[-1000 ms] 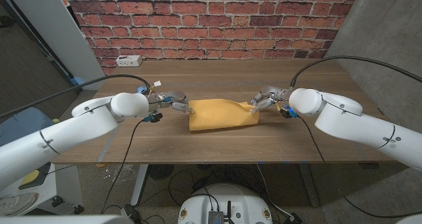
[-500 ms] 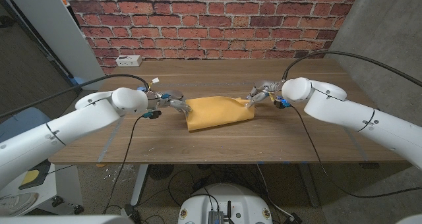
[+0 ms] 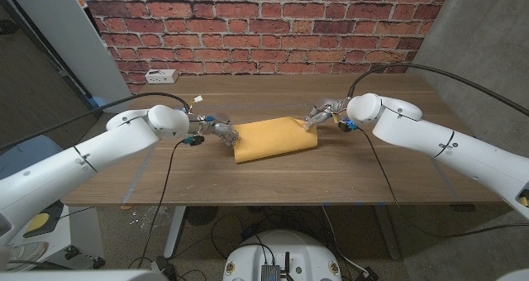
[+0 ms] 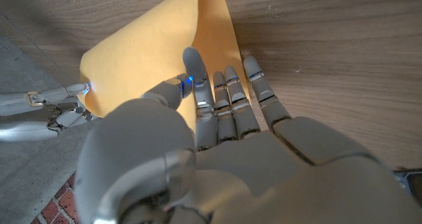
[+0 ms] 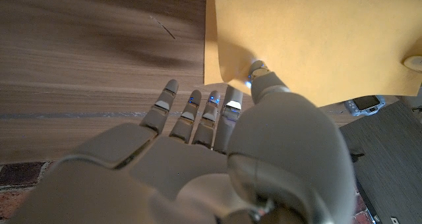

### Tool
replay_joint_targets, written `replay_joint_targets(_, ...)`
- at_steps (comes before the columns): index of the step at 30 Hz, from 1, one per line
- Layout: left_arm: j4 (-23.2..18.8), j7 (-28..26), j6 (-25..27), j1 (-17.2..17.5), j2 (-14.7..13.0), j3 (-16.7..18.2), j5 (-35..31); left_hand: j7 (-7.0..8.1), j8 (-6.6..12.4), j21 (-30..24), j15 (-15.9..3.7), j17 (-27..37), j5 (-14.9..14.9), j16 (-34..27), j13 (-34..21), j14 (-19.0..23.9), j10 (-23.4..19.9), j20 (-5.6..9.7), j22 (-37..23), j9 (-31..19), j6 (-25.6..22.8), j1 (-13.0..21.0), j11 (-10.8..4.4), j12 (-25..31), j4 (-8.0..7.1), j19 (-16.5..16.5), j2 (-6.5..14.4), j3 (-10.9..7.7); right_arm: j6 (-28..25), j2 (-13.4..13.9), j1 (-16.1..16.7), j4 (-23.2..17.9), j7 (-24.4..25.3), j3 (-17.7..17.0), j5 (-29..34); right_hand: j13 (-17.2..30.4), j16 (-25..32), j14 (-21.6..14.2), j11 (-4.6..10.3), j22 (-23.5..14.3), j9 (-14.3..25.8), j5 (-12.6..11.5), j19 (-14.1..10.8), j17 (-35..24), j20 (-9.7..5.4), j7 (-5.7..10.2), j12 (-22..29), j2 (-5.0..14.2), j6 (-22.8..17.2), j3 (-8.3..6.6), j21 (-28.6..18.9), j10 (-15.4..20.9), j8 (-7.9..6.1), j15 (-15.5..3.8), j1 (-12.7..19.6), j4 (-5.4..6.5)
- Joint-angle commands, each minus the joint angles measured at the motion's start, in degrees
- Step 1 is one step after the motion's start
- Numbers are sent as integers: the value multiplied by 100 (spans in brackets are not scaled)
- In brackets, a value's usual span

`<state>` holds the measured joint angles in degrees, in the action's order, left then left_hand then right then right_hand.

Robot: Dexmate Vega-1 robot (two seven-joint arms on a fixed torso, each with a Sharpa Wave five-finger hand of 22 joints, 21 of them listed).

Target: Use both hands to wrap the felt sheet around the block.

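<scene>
One white power strip [image 3: 161,75] (far table [image 3: 273,172] corner)

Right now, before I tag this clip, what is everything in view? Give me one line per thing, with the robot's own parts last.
felt sheet: one, mustard yellow, mid-table between the two hands, lying in a fold; whether the block is beneath it cannot be seen.
table: one, brown wood, under everything.
power strip: one, white, far left corner of the table near the wall.
brick wall: one, red, behind the table.
left hand: one, grey, pinching the sheet's left edge.
right hand: one, grey, pinching the sheet's right edge.
</scene>
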<state>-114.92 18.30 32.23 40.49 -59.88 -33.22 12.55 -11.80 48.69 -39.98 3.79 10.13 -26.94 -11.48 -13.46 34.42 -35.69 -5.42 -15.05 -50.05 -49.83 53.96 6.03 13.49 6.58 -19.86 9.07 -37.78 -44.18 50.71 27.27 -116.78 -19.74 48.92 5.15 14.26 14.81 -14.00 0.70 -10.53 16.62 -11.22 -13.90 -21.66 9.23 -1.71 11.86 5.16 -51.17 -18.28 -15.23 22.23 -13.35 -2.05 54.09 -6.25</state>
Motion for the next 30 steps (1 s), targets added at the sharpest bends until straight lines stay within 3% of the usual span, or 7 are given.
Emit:
replay_joint_targets(1, 328, 169, 135, -419, 199, -323, -70, -3, 64, -56, -4, 8, -56, -36, -22, 60, -73, -20, -16, -79, -18, -15, -17, -8, -10, -42, 17, -65, 437, -22, 269, 144, 325, -268, -148, 14, -53, -8, -40, -11, -164, -26, -41, -48, 66, 155, -24, -42, 983, -42, 61, -205, 339, 33, -269, 63)
replay_joint_targets(9, 427, 282, 204, -647, 302, -504, -204, -1, 112, -114, -2, 9, -126, -14, -34, 54, -73, -21, -30, -169, 49, -42, -23, -22, -12, -24, 19, -79, 1129, 143, 1099, -55, 1357, -834, -213, -34, -116, 42, -35, -16, -471, -83, -168, -64, 65, 372, -127, -152, 3174, -33, 123, -997, 402, 56, -673, 37)
replay_joint_targets(14, 454, 312, 257, -747, 360, -591, -286, -2, 122, -150, -19, 13, -165, 1, -42, 39, -38, -34, -39, -201, 103, -64, -19, -45, -25, -5, 32, -85, 1766, 191, 1706, -125, 2227, -1164, -58, -48, -133, 76, -18, -18, -521, -118, -385, -65, -33, 423, -125, -182, 3823, -43, 71, -1251, 389, 39, -737, 0)
replay_joint_targets(17, 427, 279, 374, -792, 389, -636, -349, -2, 128, -177, -12, 14, -187, 6, -47, 35, -39, -43, -44, -219, 133, -76, -27, -49, -31, -9, 35, -88, 2204, 177, 2053, -123, 2793, -1317, 149, -53, -102, -14, 29, -23, -534, -133, -605, -65, -142, 449, -76, -217, 3909, -33, -1, -1233, 333, -44, -772, -19)
replay_joint_targets(21, 303, 151, 712, -846, 424, -715, -484, -2, 151, -222, -8, 16, -216, 13, -54, 33, -28, -50, -51, -260, 165, -97, 7, -60, -40, -21, 37, -91, 2611, 138, 2415, -147, 3339, -1464, 441, -37, 49, -451, 103, -36, -537, -179, -929, -78, -181, 504, 98, -267, 3524, -34, -104, -929, 141, -271, -812, -66)
replay_joint_targets(27, 232, 121, 1013, -959, 474, -839, -582, 3, 153, -259, 17, 19, -241, 21, -61, 24, -28, -72, -58, -283, 225, -123, 12, -66, -59, -13, 44, -91, 2853, 110, 2659, -247, 3594, -1522, 937, 65, 229, -1121, 184, -52, -474, -306, -1191, -149, -249, 524, 457, -275, 2141, -195, -172, -184, -365, -519, -613, -248)
replay_joint_targets(30, 233, 154, 1101, -1025, 501, -903, -599, 1, 152, -288, 36, 20, -254, 19, -65, 34, -32, -73, -62, -291, 256, -138, 15, -68, -70, -26, 48, -90, 2997, 134, 2708, -297, 3594, -1515, 1218, 135, 296, -1459, 274, -54, -459, -363, -1384, -200, -404, 504, 680, -283, 1427, -338, -233, 332, -653, -633, -403, -323)
